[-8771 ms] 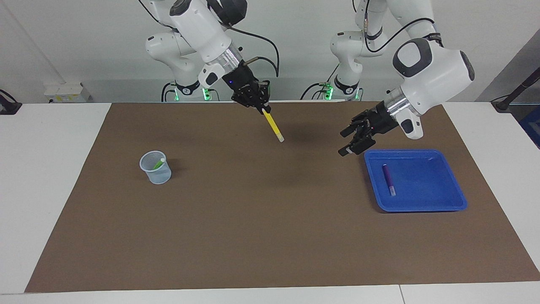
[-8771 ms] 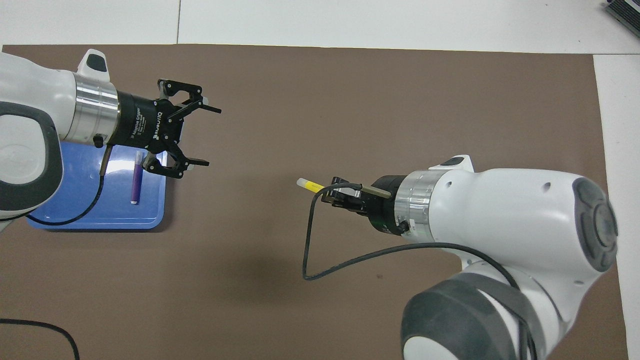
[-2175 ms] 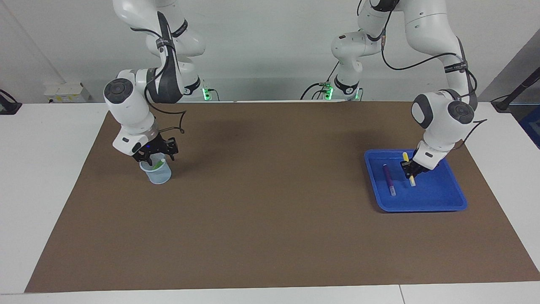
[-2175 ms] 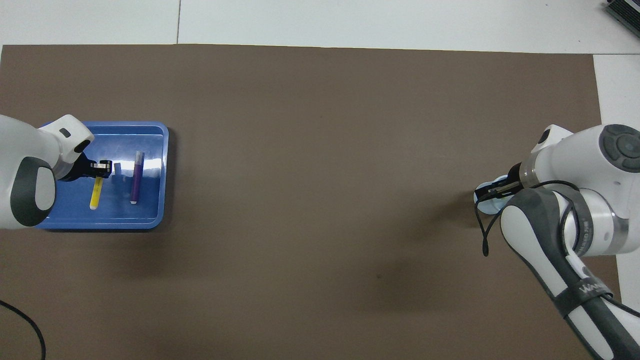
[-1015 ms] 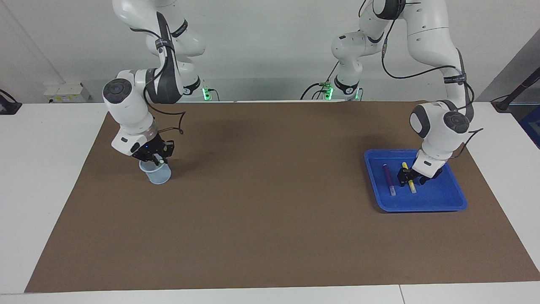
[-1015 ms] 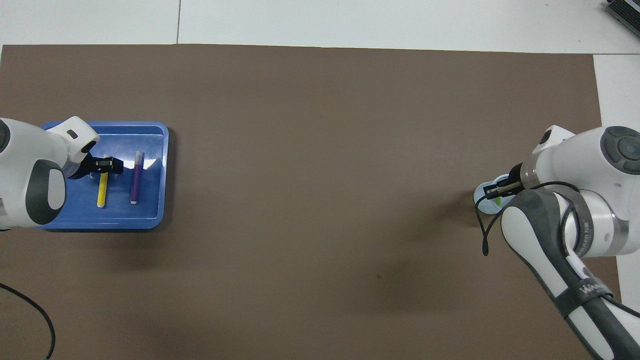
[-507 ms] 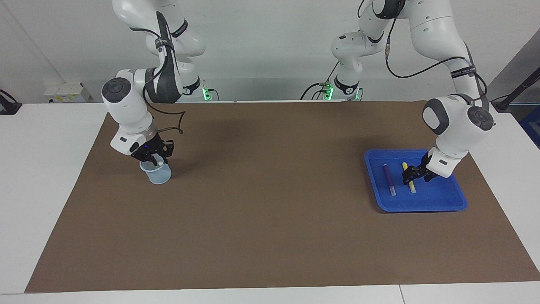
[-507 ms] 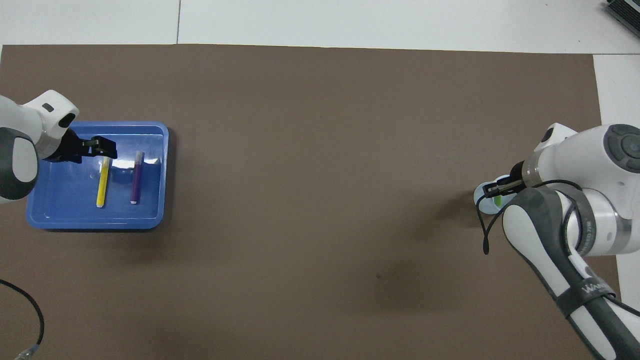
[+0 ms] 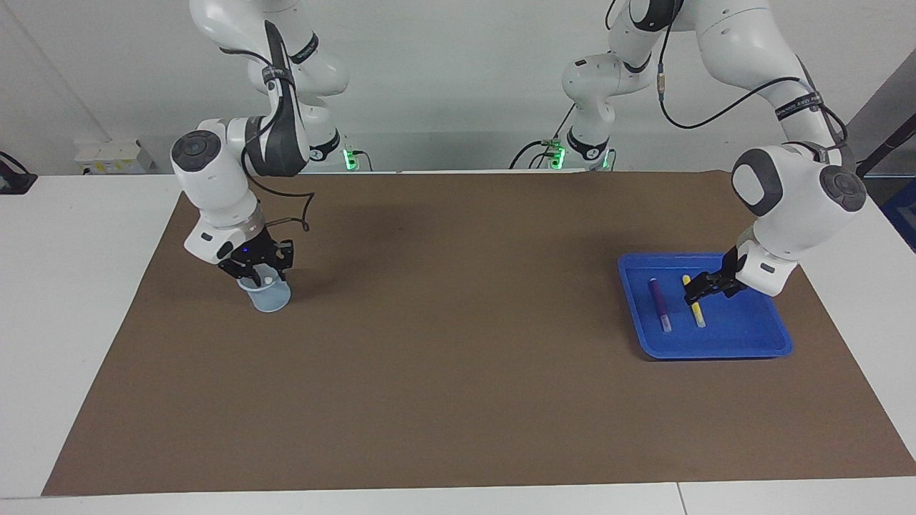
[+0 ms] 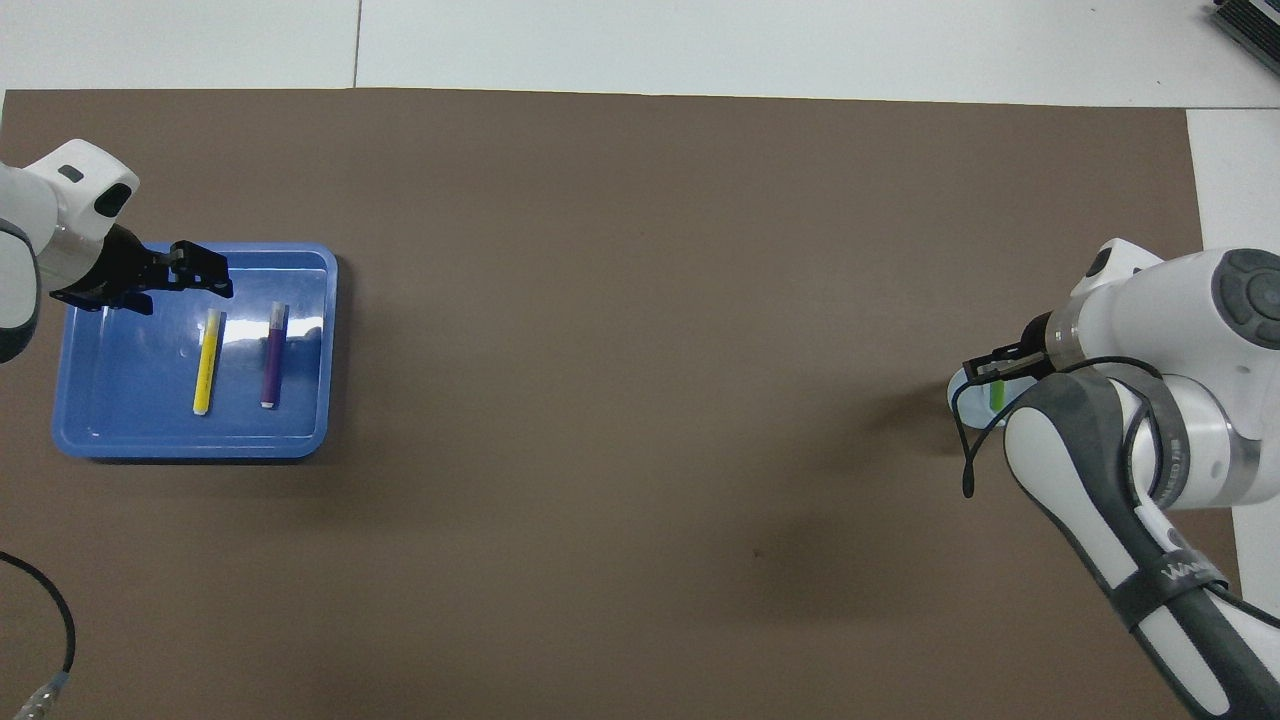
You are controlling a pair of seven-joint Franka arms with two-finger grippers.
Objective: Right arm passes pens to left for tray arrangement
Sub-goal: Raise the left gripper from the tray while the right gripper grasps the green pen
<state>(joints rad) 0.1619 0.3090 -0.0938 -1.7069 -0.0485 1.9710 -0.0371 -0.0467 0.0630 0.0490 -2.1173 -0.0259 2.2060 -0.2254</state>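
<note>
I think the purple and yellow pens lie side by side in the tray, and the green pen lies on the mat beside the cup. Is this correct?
Not quite. The green pen stands inside the cup, not on the mat; the overhead view shows it. The purple pen and yellow pen do lie side by side in the tray.

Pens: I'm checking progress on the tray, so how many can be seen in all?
3. The yellow pen and purple pen lie side by side in the tray; the green pen stands in the cup.
</note>
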